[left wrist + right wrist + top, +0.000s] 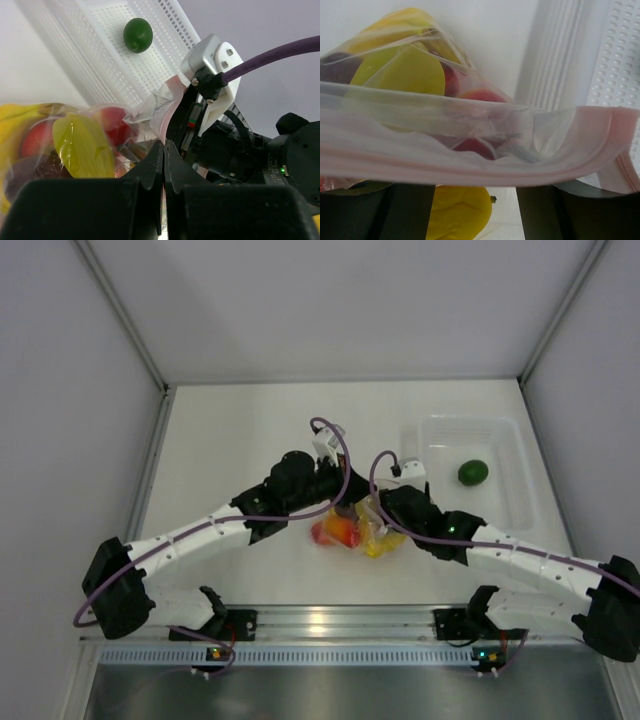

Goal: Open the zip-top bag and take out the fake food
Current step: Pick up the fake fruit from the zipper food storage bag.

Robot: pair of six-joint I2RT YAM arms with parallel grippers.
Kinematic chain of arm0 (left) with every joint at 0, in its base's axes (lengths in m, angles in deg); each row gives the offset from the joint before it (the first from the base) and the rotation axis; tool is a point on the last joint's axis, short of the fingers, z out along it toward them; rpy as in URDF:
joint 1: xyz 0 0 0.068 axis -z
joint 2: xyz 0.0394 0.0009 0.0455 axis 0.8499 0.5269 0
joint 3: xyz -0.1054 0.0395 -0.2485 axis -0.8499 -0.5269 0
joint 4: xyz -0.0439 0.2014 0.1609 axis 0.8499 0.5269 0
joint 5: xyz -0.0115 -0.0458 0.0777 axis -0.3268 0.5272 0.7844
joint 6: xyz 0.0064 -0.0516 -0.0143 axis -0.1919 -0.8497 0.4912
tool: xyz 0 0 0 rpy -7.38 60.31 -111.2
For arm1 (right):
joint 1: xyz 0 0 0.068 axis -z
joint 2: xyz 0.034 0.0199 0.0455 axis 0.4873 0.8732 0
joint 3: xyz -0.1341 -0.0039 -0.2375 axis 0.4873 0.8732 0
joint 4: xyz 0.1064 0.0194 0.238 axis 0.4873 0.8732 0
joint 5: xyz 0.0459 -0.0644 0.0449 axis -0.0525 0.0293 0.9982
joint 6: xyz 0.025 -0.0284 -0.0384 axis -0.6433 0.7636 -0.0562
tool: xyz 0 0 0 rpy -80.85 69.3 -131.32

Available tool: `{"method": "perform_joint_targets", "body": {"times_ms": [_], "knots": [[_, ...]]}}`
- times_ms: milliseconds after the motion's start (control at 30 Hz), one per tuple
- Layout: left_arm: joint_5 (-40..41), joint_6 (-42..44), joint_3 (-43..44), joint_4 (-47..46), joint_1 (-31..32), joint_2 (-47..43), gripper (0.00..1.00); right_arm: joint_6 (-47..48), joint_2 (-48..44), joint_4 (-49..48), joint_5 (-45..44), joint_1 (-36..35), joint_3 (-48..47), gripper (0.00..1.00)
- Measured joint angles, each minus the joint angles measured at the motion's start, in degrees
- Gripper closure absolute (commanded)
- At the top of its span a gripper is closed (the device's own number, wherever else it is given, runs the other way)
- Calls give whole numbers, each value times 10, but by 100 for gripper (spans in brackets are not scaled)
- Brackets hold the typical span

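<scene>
White table (pixel 250 440) | zip-top bag (pixel 470 172): thin, limp, slippery film; grasp at pink zip lip | left gripper (pixel 163 150) clenched on lip | right gripper (pixel 475 195) released, jaws parted

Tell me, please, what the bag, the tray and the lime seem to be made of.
The zip-top bag looks like thin clear plastic film: creased, fruit showing through, pink zip strip. The tray seems rigid whitish plastic, its floor perforated with small holes. The lime is smooth glossy green, probably moulded plastic.
</scene>
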Motion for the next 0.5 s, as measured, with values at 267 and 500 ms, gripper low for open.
{"method": "perform_joint_targets", "body": {"times_ms": [267, 500], "knots": [[-1, 0, -9, -1, 0, -5, 100, -17, 23, -84, 7, 4, 33, 39], [-3, -3, -16, -8, 0, -15, 100, -33, 57, -155, 18, 11, 41, 43]]}}
